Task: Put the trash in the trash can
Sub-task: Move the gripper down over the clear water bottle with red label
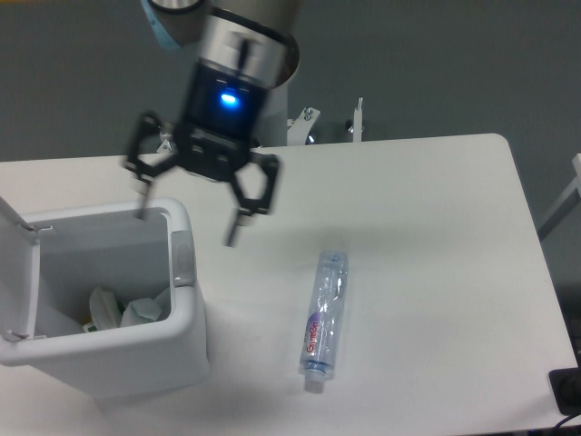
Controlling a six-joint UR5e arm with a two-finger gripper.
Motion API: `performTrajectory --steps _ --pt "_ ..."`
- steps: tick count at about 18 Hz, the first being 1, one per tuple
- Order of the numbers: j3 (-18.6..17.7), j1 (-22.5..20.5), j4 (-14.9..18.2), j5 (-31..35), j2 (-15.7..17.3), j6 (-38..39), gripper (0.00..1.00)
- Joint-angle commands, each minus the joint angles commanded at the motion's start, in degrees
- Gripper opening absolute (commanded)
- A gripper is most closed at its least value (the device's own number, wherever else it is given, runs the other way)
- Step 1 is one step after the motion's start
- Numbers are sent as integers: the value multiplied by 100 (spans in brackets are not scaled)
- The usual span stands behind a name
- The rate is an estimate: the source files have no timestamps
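Bottle first, since it lies nearest the front edge of the surface: a crushed clear one with a red-lettered label, flat on its side, long axis running roughly front to back with the cap end toward the front edge and the base tipped slightly away to the right. Left of it, at the front-left corner, stands the bin, lid flipped up and back on its left side, mouth open. Inside, at the bottom, sit crumpled white pieces, one of which looks like the wrapper; a hint of green shows near it, though too small to be sure. Farther back and above, the pincer hangs spread wide with nothing between its fingers, one finger over the bin's far rim, the other just outside its right wall. From the pincer the bottle lies to the right and toward the front edge, apart from it. By my reading, the wrapper is done and the bottle remains; the coming grasp would best close across the bottle's narrow width, so the fingers must straddle that front-to-back axis.
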State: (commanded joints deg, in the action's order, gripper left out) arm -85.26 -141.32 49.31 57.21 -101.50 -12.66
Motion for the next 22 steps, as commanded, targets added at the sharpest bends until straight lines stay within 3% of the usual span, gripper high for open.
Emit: performTrajectory --steps 2,8,13,16,22 --pt "44 -45 -35 210 -282 -26 100" --pt "-271 -45 -53 1248 -959 -895 100" --pt "-421 17 -123 1336 -1495 -1686 100" --pt "-684 34 -149 1319 -1592 -2204 100" --pt "-790 61 -184 1573 -1856 -2697 100"
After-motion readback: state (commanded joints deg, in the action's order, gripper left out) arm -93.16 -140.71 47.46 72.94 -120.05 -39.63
